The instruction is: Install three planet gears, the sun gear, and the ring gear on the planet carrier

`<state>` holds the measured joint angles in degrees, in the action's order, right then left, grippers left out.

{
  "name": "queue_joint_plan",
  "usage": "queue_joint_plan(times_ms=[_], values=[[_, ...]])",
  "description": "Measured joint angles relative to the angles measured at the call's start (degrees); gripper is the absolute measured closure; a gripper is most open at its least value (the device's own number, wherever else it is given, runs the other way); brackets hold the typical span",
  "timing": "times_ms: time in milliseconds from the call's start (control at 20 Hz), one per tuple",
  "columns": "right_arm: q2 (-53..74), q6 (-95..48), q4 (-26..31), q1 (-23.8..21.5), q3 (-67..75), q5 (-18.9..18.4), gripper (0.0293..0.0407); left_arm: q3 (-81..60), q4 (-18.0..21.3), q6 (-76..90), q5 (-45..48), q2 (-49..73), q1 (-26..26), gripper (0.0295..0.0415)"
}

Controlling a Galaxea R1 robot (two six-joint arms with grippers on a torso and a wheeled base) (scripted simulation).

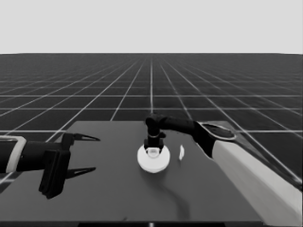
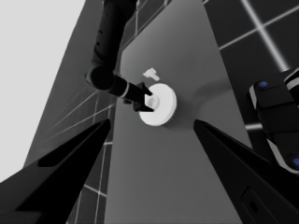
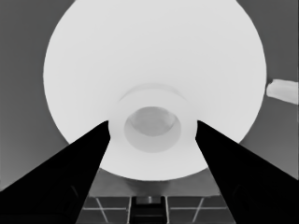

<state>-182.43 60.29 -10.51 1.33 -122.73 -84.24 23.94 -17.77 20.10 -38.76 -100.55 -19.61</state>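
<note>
While its fingers straddle the raised hub, right pincer (image 1: pixel 154 147) tops larger round part (image 1: pixel 152 161) — smooth, thick.

Left arm (image 1: pixel 23 156): black, blocky near the wrist, one pale band farther back. Left gripper (image 1: pixel 89 153): two long, pointed black fingers.
Right arm (image 1: pixel 246 175): broad pale grey shell, then a black rounded section with a pale-edged collar, thinning to a black cylindrical wrist. Right gripper (image 1: pixel 153 145): black; its fingers (image 3: pixel 70 177) show as plain dark wedges in the right wrist view.
</note>
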Motion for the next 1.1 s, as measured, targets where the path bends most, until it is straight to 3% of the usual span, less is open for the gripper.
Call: queue_joint_plan(times_ms=[1100], values=[[-0.5, 7.1, -0.7, 1.4, -1.4, 0.7, 0.0351, 0.0, 0.0, 0.0, 0.0, 0.0, 0.0, 0.0326]])
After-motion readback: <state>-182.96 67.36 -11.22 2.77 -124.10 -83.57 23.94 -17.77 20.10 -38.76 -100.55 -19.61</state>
